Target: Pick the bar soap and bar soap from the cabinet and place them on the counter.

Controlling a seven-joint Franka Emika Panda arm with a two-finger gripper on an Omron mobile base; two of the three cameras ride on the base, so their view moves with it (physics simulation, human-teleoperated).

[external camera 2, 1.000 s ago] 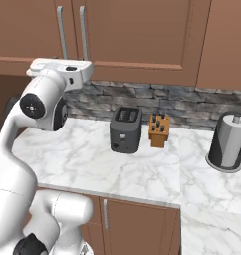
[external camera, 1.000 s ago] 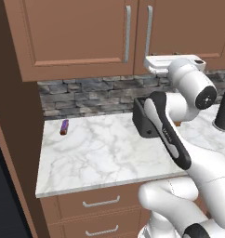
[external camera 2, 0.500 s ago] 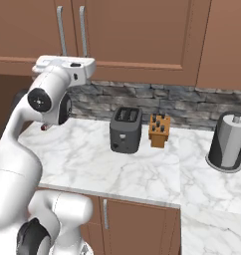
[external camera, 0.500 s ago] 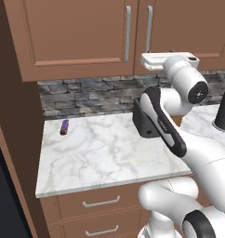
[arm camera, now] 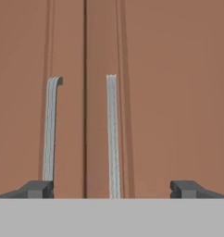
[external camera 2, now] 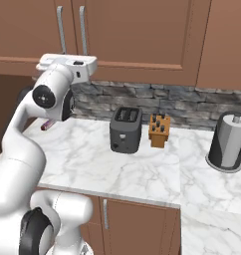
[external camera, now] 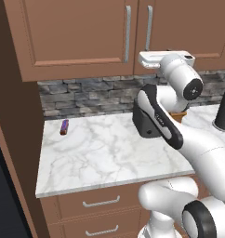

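The brown wooden cabinet (external camera: 77,37) (external camera 2: 142,30) has both doors closed, so the bar soaps are hidden. My gripper (arm camera: 113,190) is open and empty, pointing straight at the door fronts. The right door's silver handle (arm camera: 113,139) runs up between my fingertips (arm camera: 37,189). The left door's handle (arm camera: 49,129) lines up with my left tip. In the base views my white hand (external camera: 163,59) (external camera 2: 67,64) is level with the lower ends of the handles. Below lies the white marble counter (external camera: 109,153) (external camera 2: 142,169).
A dark toaster (external camera 2: 125,129), a knife block (external camera 2: 159,131) and a paper towel holder (external camera 2: 228,144) stand along the stone backsplash. A small purple-and-red stick (external camera: 64,126) lies at the counter's far left. Brown drawers (external camera: 100,202) sit under the slab.
My hand has edged slightly toward the cabinet handles, with the upper arm shifting a little. The doors stay closed and the gripper stays open.
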